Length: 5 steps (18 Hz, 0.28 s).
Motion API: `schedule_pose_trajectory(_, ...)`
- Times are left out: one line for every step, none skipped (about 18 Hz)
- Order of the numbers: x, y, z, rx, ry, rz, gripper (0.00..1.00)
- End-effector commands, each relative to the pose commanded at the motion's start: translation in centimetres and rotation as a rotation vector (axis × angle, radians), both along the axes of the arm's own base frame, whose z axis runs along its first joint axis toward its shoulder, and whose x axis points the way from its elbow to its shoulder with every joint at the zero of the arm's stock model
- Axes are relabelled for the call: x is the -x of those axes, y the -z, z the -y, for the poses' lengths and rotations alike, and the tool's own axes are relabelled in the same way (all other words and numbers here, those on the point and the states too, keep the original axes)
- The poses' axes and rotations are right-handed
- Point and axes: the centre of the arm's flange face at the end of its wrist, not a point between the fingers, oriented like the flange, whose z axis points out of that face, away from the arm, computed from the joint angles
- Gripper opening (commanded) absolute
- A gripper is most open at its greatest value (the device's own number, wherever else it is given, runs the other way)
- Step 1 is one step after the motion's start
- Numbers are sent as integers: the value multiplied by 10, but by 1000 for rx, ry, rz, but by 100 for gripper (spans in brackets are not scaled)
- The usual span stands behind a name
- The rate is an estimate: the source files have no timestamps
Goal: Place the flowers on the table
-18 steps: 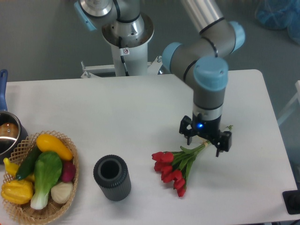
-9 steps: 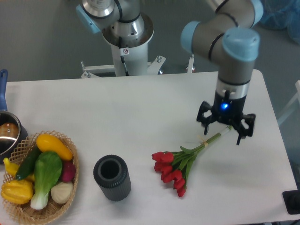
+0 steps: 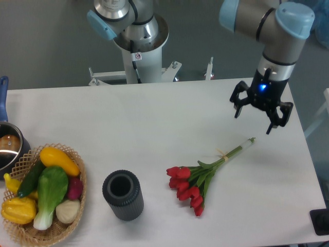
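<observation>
pot (image 3: 7, 146) cut by left edge, contents unclear

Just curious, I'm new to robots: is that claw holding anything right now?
Gripper: open, holding nothing, up above the table. The flowers lie on it, apart from the gripper.

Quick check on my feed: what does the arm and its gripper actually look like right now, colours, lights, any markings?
The arm is made of grey cylindrical links with light blue joint caps. The gripper is black with thin dark prongs, and a small blue light glows on its body. The base column is white with a small sticker; its text is too small to read.
</observation>
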Motion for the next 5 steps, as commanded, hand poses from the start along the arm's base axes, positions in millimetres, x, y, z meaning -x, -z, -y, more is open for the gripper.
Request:
schedule_pose_trajectory(1, 0, 1, 0, -2, 0, 100)
schedule_pose_trajectory(1, 0, 0, 0, 0, -1, 100)
schedule_pose_trajectory(0, 0, -2, -1, 3, -3, 100)
schedule_pose_trajectory(-1, -1, -2, -1, 5, -3, 100)
schedule_pose_trajectory(-1, -1, -3, -3, 3, -4, 100)
